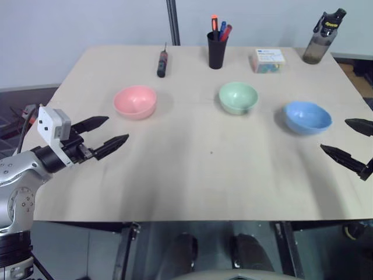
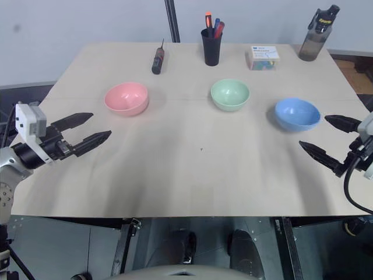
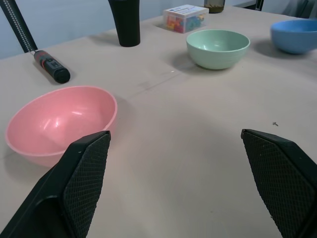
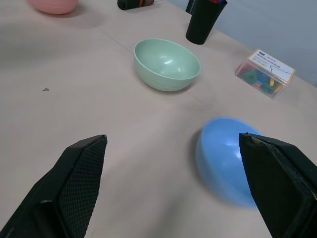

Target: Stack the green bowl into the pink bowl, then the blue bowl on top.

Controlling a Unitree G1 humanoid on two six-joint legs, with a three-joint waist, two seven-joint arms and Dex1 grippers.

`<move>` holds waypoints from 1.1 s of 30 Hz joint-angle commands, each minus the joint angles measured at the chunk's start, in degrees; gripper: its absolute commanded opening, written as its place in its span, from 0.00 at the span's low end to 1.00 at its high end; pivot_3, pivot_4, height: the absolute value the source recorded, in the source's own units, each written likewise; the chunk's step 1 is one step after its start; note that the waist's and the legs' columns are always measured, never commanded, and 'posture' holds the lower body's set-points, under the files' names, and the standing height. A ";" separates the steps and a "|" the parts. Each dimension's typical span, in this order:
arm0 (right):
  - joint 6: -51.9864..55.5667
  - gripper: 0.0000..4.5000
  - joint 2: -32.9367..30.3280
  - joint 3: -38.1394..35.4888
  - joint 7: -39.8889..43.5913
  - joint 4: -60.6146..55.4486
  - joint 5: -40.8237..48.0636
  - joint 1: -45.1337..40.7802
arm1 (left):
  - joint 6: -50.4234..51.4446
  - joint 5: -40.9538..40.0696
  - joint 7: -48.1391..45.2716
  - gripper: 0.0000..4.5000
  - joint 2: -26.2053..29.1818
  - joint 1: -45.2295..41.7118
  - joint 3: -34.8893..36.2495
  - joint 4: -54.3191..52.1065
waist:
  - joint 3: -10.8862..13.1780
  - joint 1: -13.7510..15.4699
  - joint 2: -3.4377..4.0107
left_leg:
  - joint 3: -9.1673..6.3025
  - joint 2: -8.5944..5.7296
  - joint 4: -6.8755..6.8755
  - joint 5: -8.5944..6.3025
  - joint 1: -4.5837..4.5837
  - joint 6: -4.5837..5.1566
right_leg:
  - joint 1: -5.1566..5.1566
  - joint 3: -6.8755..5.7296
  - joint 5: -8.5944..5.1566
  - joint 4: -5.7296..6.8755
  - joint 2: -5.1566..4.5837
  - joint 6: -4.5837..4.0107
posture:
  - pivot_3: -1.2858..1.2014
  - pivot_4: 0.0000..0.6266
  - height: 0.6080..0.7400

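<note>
Three bowls are sitting upright, mouths up, in a row across the desk, well apart: the pink bowl toward the left edge, the green bowl in the middle, the blue bowl toward the right edge. Being round, none is showing a long axis. The left gripper is hovering at the left edge, pointing inward, fingers spread wide and empty. The right gripper is hovering at the right edge beside the blue bowl, likewise wide and empty.
</note>
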 commanded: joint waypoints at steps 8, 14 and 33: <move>1.73 0.99 -0.17 4.52 -2.91 -3.67 1.37 -4.69 | 0.48 4.81 3.55 1.00 0.21 -5.25 -3.92 -1.23 | 0.01 -0.09 0.00 | -0.01 -0.04 -0.03 0.00 -0.01 0.00 | -0.02 -0.01 0.00 -0.01 -0.16 0.00 | 0.52 0.24 1.00; 0.24 0.99 2.06 14.38 -4.32 -2.94 0.64 -12.55 | 1.76 14.96 13.42 1.00 -0.43 -9.27 -10.69 -4.08 | 0.03 -0.10 -0.04 | -0.03 -0.05 -0.05 -0.01 -0.06 0.01 | -0.05 0.00 0.01 -0.07 -0.16 0.01 | 0.52 0.24 1.00; -6.83 1.00 19.95 45.98 -6.51 4.29 -15.15 -34.22 | -3.38 50.26 17.08 0.74 -2.86 -40.90 -42.35 25.06 | 0.06 -0.24 -0.15 | -0.15 -0.44 0.52 0.19 -1.83 -0.29 | -1.74 -0.20 0.02 0.33 0.08 0.05 | 0.52 0.24 1.00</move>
